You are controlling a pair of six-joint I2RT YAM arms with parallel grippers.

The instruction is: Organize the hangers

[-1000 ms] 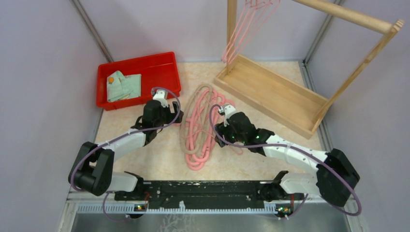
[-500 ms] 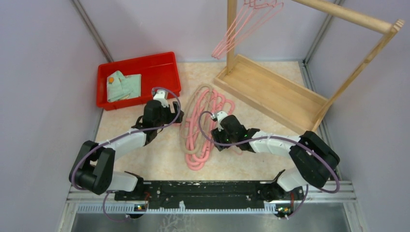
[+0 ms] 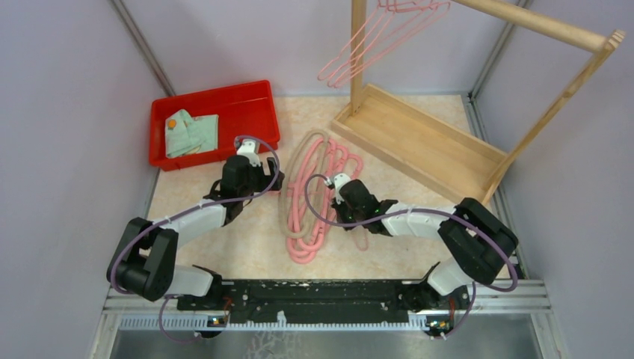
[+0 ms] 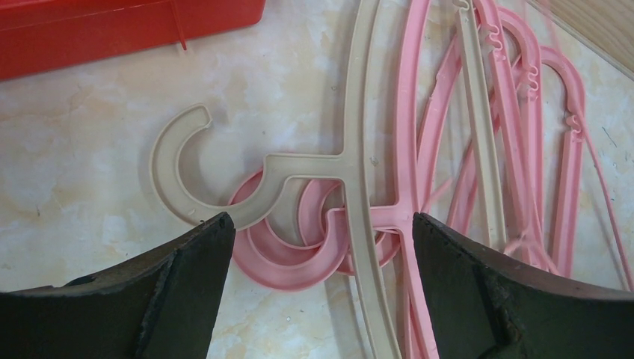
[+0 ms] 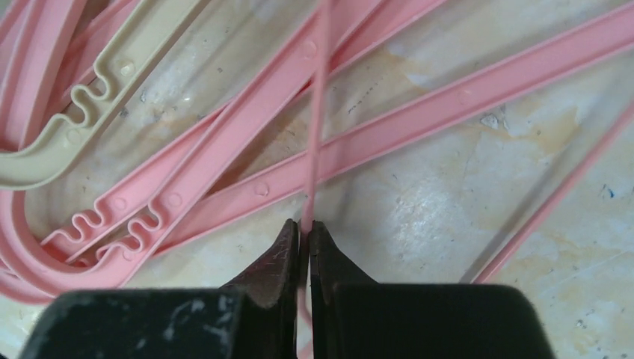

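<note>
A pile of pink hangers [image 3: 303, 217], with a pale beige one among them, lies on the table between my arms. More pink hangers [image 3: 374, 41] hang from the wooden rack at the back, swung out to the left. My right gripper [image 3: 350, 200] is low at the pile's right edge. In the right wrist view it [image 5: 306, 228] is shut on a thin pink hanger bar [image 5: 318, 112] seen edge-on. My left gripper [image 4: 321, 218] is open above the beige hook [image 4: 179, 161] and the pink hooks [image 4: 291, 262] and touches none of them.
A red tray [image 3: 224, 101] holding a folded green cloth [image 3: 191, 131] stands at the back left, just beyond my left arm [image 3: 241, 179]. The wooden rack's base tray [image 3: 419, 142], upright post [image 3: 359, 45] and top bar [image 3: 538, 22] fill the back right. Grey walls close in both sides.
My right gripper moved down to the pile's edge and closed on a thin pink hanger bar. The hangers on the rack swung out to the left. The left arm stayed still.
</note>
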